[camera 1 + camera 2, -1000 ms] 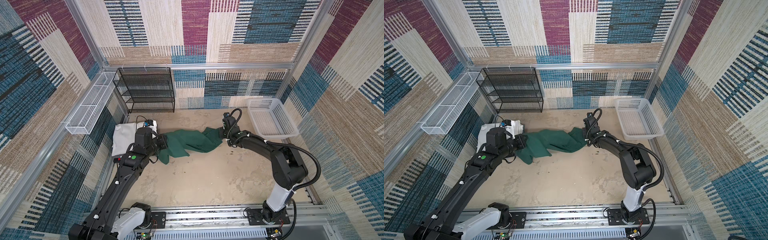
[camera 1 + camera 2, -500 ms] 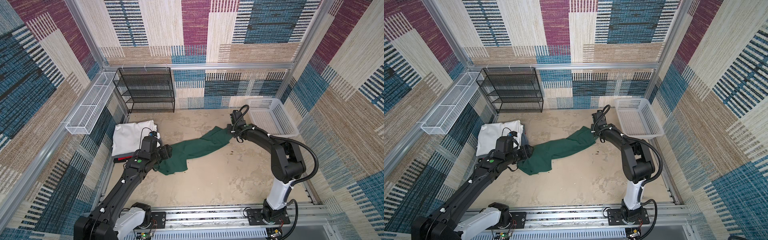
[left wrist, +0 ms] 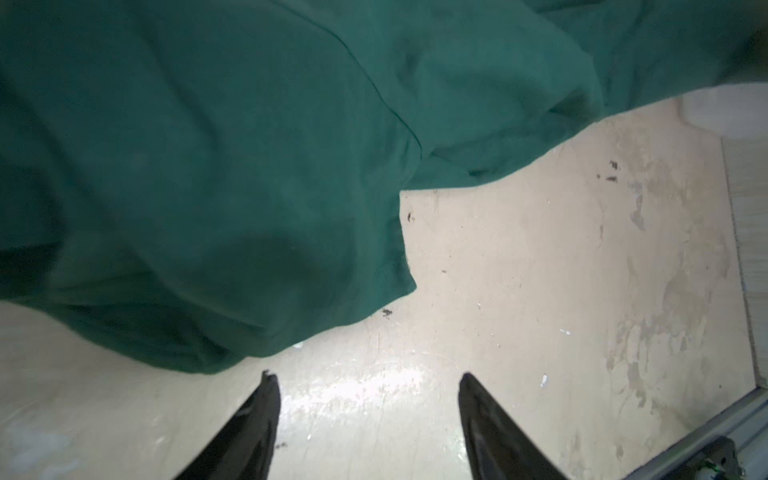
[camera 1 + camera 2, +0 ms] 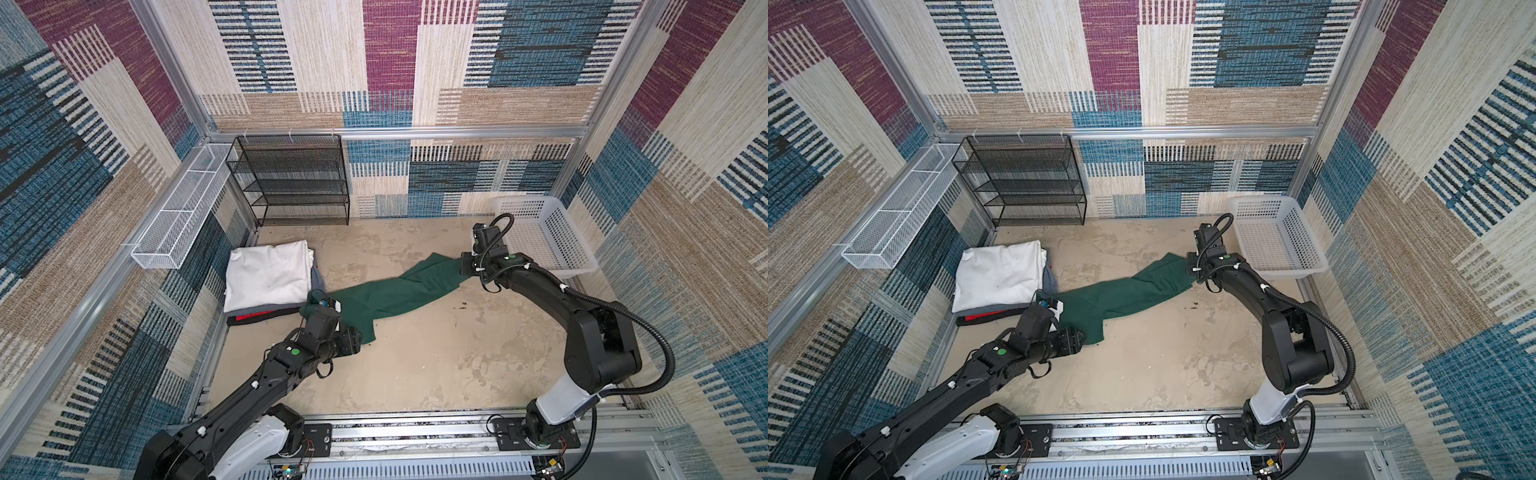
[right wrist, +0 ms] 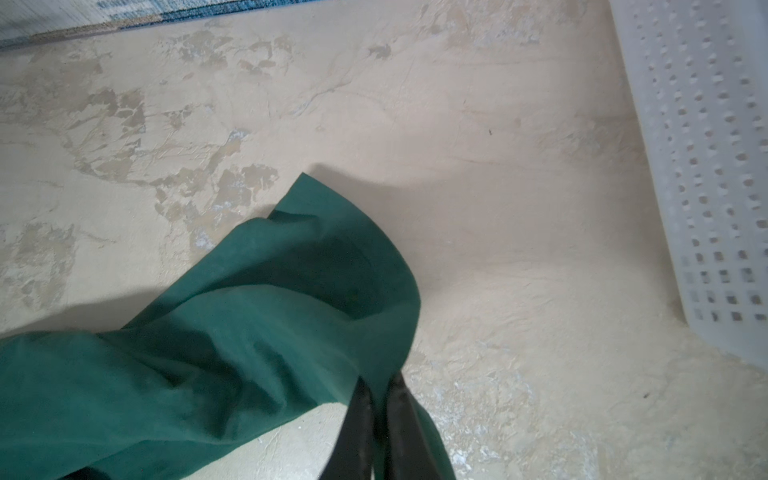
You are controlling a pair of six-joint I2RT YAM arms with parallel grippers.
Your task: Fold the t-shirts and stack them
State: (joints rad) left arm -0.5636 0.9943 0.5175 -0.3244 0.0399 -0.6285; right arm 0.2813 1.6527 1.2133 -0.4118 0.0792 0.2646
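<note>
A crumpled dark green cotton t-shirt (image 4: 399,291) lies stretched across the mottled beige surface (image 4: 436,361); the right claw (image 5: 379,378) pinches one end tight, near the white perforated plastic basket (image 4: 540,237); the left claw (image 3: 366,376) stands wide and empty, just short of the opposite hem, beside the white-topped stack of folded shirts (image 4: 268,276); bare surface lies open between shirt and arm bases.
</note>
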